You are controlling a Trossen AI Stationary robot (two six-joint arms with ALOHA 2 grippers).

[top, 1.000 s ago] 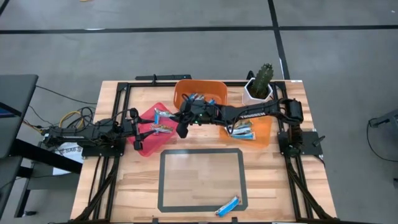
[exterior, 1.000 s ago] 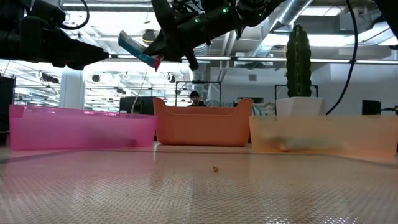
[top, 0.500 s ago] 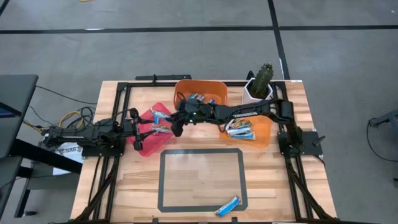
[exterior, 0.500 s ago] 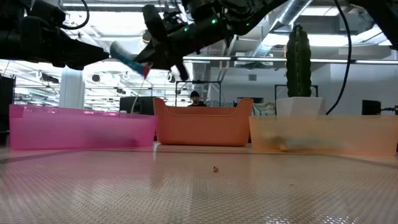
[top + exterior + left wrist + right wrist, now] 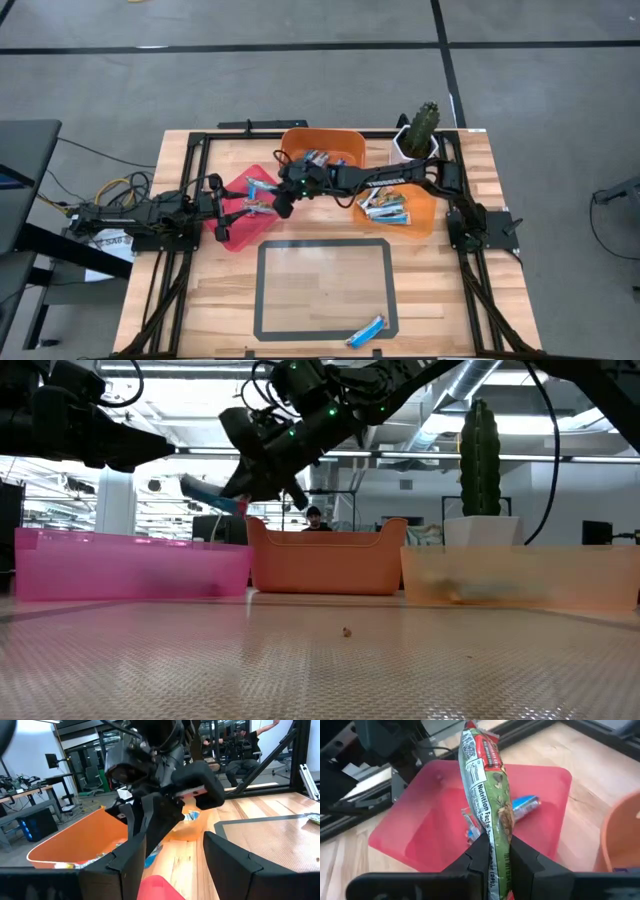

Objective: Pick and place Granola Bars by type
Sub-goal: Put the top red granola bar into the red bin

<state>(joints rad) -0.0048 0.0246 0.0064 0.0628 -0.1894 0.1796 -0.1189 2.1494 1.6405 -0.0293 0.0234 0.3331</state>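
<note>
My right gripper [image 5: 282,204] hangs over the right part of the pink bin [image 5: 238,218], shut on a granola bar [image 5: 487,785] in a green, red and white wrapper. In the low view the bar [image 5: 205,492] sticks out of the gripper [image 5: 250,472], well above the bin's rim. Blue-and-white bars [image 5: 525,804] lie on the pink bin's floor [image 5: 435,820]. More bars lie in the orange bin [image 5: 322,152] and in the pale orange bin [image 5: 402,210]. One blue bar [image 5: 366,330] lies on the table near its near edge. My left gripper [image 5: 175,862] waits open at the pink bin's left side. My right gripper pinches the bar between its two fingers at one end [image 5: 496,837]. The fingers lie along the bar's length, and the rest of the bar sticks out past the fingertips. They reach slanting down toward the table's left. The bar is lifted clear above the pink bin.
A potted cactus [image 5: 420,130] stands at the far right, behind the pale orange bin. A dark taped rectangle [image 5: 325,288] marks the table's middle. Black frame rails run along both sides. A person [image 5: 313,517] shows in the room beyond the orange bin.
My right gripper has lowered the bar a little, with only a slight shift toward the table's left. It has tipped, so the bar points further down. The left arm has kept still.
</note>
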